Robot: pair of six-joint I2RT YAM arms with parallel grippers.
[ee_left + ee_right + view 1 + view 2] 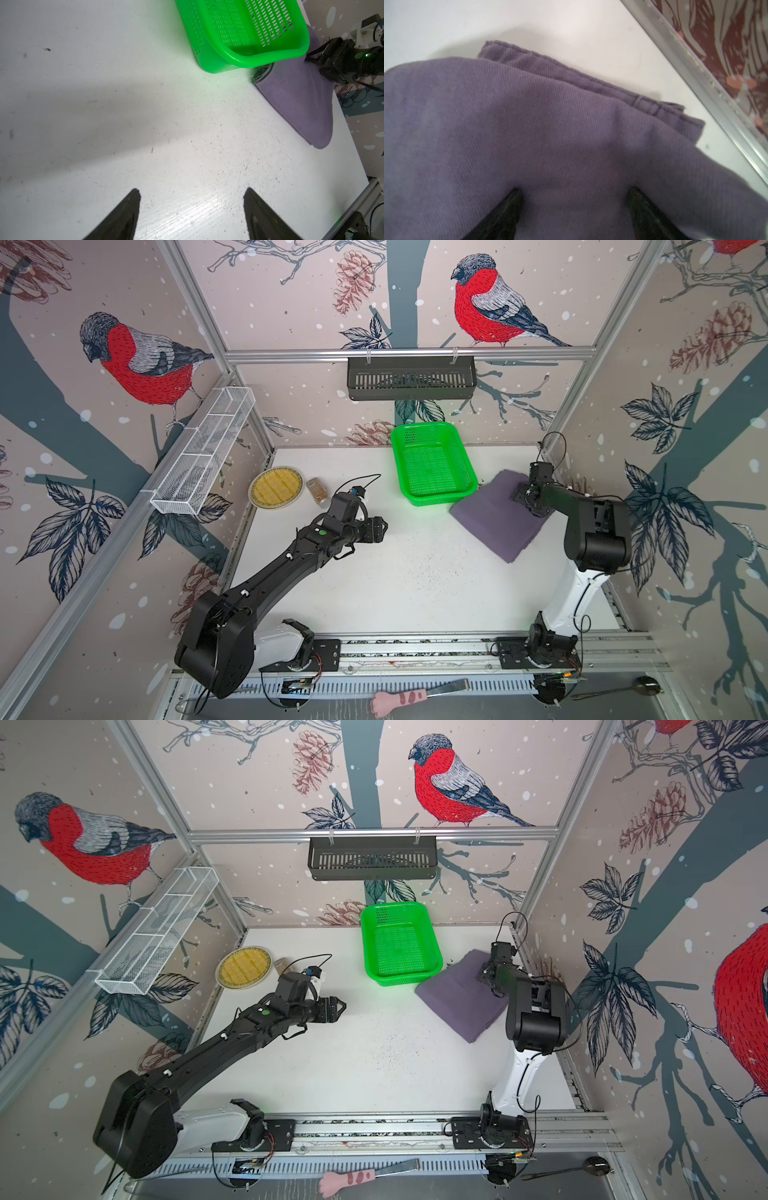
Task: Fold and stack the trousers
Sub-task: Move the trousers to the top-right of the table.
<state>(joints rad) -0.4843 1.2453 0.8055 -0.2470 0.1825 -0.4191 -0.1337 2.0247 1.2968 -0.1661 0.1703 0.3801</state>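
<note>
The trousers point(492, 520) point(455, 998) lie folded into a compact purple-grey bundle at the right side of the white table, one corner touching the green basket. Stacked folded edges show in the right wrist view point(550, 116) and a rolled edge in the left wrist view point(295, 99). My right gripper point(518, 493) point(484, 974) point(574, 191) stands open on the bundle's far end, both fingertips resting on the cloth's top surface, wide apart. My left gripper point(384, 526) point(343, 1006) point(191, 193) hovers open over bare table at centre-left, with nothing between its fingers.
A green basket point(440, 501) point(401, 979) point(259, 60) sits at the back centre. A yellow plate point(276, 488) and a small jar point(318, 492) stand at the back left. A black rack point(411, 377) and a white wire shelf point(203, 452) hang on the walls. The right wall rail point(708, 83) runs close beside the bundle.
</note>
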